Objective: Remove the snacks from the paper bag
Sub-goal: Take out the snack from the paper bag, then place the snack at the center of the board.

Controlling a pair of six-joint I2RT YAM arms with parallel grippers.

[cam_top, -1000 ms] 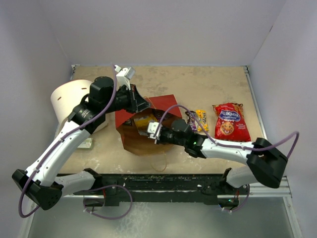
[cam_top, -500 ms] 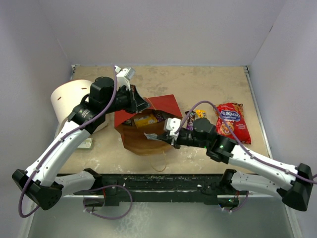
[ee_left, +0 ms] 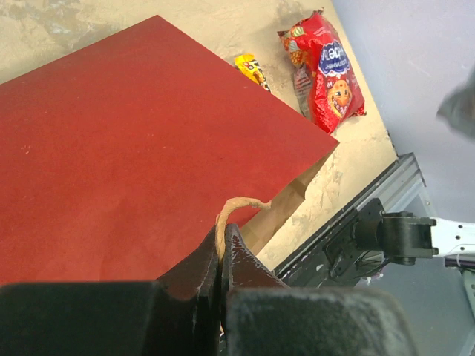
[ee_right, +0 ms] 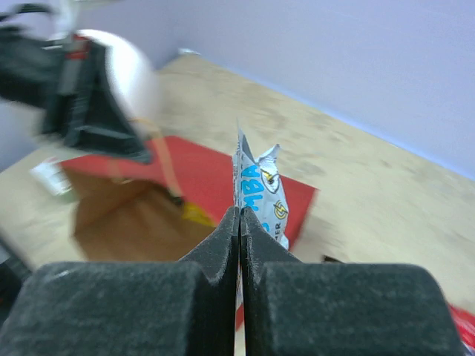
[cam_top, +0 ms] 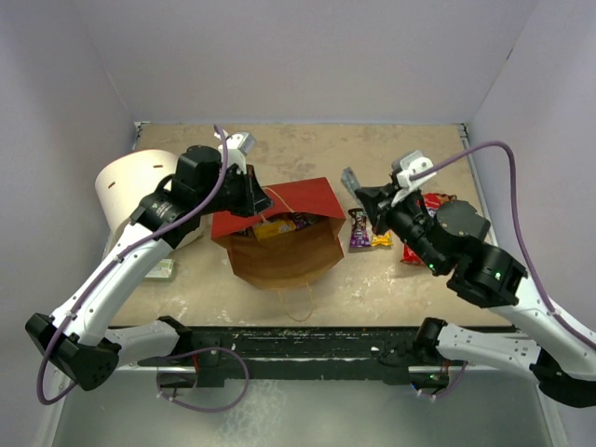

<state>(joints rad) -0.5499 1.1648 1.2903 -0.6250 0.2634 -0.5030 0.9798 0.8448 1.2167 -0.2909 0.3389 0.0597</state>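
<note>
The string handle (ee_left: 236,205) of the paper bag (ee_left: 133,148) is pinched tight in the left pincer (ee_left: 220,248). A light-blue packet (ee_right: 260,194) is clamped in the right pincer (ee_right: 239,222), held up to the right of the bag. Gripped only by its edge, it could be shaken loose.

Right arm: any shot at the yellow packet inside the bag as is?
Probably not yet: the right gripper is shut on a light-blue packet. The path looks free, though; the left gripper holds the paper bag by its string handle, mouth open, yellow packet showing.
</note>
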